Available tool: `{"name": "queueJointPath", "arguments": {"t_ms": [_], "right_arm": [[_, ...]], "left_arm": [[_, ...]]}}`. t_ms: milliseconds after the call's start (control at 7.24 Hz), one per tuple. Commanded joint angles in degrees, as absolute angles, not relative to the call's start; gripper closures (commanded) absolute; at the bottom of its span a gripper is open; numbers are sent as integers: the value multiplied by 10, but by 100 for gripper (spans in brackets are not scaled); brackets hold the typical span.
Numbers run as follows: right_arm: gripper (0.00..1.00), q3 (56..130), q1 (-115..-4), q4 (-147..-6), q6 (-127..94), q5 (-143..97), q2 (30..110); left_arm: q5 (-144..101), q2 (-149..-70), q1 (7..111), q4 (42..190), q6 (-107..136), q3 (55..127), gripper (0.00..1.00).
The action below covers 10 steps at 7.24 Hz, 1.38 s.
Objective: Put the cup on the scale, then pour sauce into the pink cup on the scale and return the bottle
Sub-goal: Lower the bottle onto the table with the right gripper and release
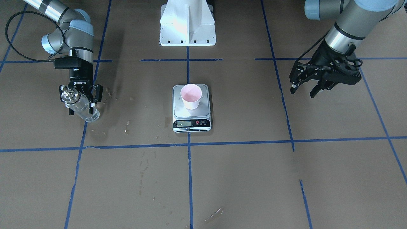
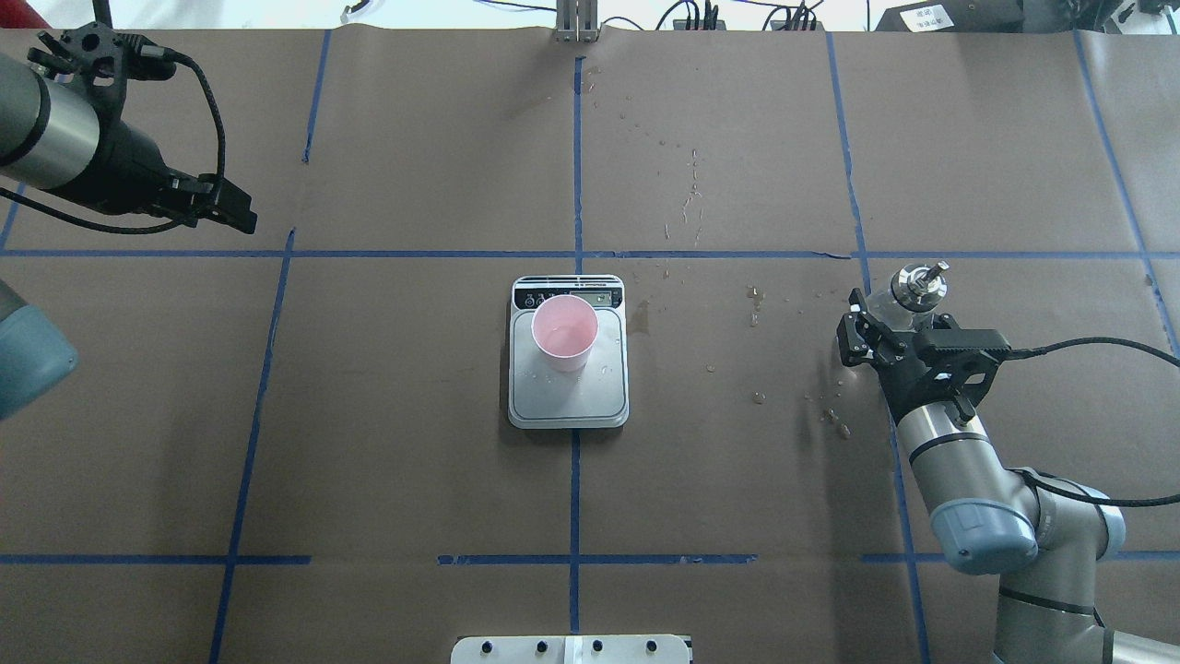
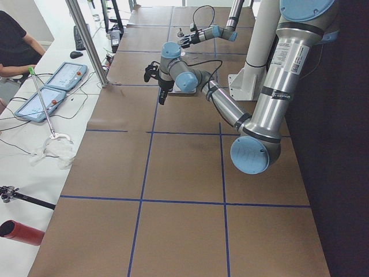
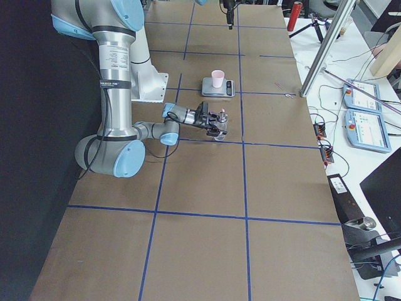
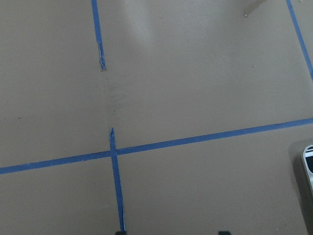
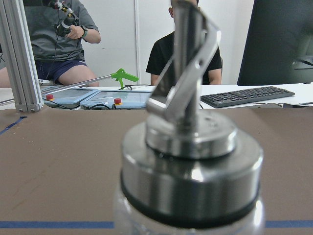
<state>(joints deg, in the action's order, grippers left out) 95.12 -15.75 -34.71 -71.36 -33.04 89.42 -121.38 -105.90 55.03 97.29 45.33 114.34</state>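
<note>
Exterior front-facing view, cup (image 1: 191,96) upright on scale (image 1: 191,123) platform, right gripper (image 1: 81,110) clamped around bottle (image 1: 86,114), well apart from scale, left gripper (image 1: 302,92) fingers spread, holding nothing.

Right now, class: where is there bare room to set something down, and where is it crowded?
Bare: the paper between the scale and the left gripper, and between the scale and the robot's base. Crowded: the cup on the scale, and the bottle in the right gripper.
</note>
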Motion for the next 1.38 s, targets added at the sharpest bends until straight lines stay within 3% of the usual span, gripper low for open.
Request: {"name": "queueJointPath", "arguments": {"t_ms": [0,552,690,828,1243], "right_arm": [[100,982,-153,-398,-725,-330,894],[100,977,-147,-406,-749,-330,895],[69,977,-147,-414,-750,-330,895],[1,977,-145,-417,-752,-329,896],[0,981,-138,-417,-753,-326,896]], "left_arm": [[-1214,-1059,550,973,453,1143,30],[-1214,-1059,551,973,454,1143,30],[-1214,-1059,550,973,454,1143,30],[-1214,-1059,551,973,453,1143,30],[-1215,-1060,551,973,454,1143,30]]}}
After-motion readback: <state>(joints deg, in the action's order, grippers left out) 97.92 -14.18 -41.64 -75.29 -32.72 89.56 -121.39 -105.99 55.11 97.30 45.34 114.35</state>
